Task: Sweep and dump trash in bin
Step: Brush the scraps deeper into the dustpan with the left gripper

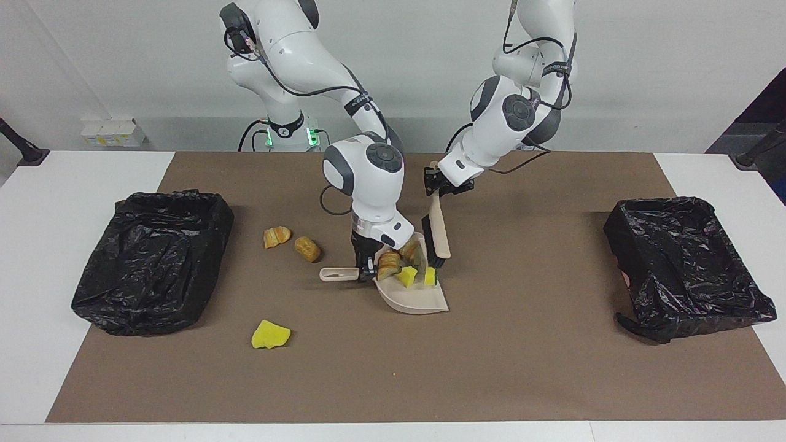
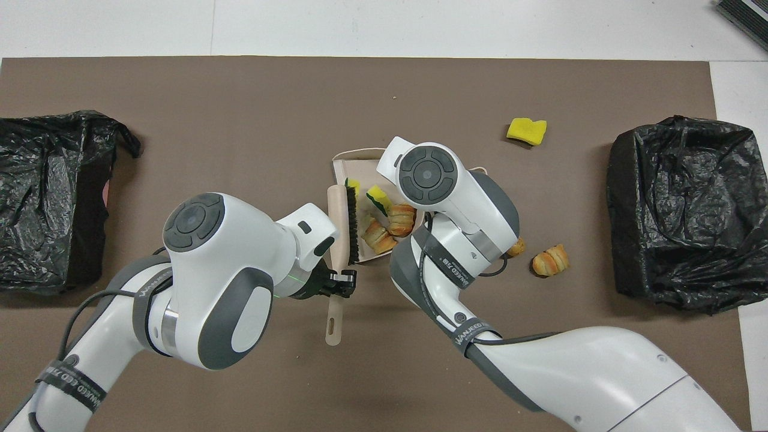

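Note:
My right gripper (image 1: 367, 265) is shut on the handle of the beige dustpan (image 1: 419, 301), which rests on the brown mat; in the overhead view the arm's wrist hides it. In the pan (image 2: 360, 163) lie two bread lumps (image 1: 390, 264) and two yellow sponge pieces (image 1: 406, 277). My left gripper (image 1: 437, 186) (image 2: 339, 281) is shut on the handle of the brush (image 1: 438, 233) (image 2: 338, 222), whose bristles stand at the pan's open mouth against a sponge piece (image 1: 430, 276). Loose trash lies toward the right arm's end: two bread lumps (image 1: 276, 236) (image 2: 551, 260) and a yellow sponge (image 1: 270, 334) (image 2: 526, 129).
Two bins lined with black bags stand on the mat, one (image 1: 153, 258) (image 2: 678, 210) at the right arm's end and one (image 1: 684, 264) (image 2: 48, 192) at the left arm's end. The white table (image 1: 37, 245) shows around the mat.

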`<state>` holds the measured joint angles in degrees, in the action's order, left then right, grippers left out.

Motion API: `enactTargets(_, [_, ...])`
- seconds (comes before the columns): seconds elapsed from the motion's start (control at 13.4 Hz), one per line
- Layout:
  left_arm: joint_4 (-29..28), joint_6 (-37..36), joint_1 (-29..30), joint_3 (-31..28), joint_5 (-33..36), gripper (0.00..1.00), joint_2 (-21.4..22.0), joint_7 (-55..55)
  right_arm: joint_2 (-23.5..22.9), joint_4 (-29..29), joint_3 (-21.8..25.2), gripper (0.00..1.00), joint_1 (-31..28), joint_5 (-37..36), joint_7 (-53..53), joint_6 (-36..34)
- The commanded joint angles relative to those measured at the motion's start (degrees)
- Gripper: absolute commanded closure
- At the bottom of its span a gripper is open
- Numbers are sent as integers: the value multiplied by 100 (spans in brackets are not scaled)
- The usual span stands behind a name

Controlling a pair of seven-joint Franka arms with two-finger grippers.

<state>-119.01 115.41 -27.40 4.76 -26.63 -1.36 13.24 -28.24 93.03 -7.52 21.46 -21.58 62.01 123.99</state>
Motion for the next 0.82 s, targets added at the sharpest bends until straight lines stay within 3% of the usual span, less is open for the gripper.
enactTargets(0.0, [27, -327, 16, 24, -115, 100, 207, -190, 29, 31, -21, 100, -37, -145, 127, -147])
enactTargets(0.22, [-140, -345, -107, 77, -123, 100, 338, -357, 29, 31, -21, 100, -46, -145, 154, -147])
enactTargets(0.45, [-219, 190, -107, 69, -123, 100, 75, -506, 55, 40, -21, 100, -133, -136, 267, -147])
enactTargets(0.74, [-456, 578, -247, 69, -115, 100, 66, -515, 55, 48, -30, 100, -239, -110, 479, -138])
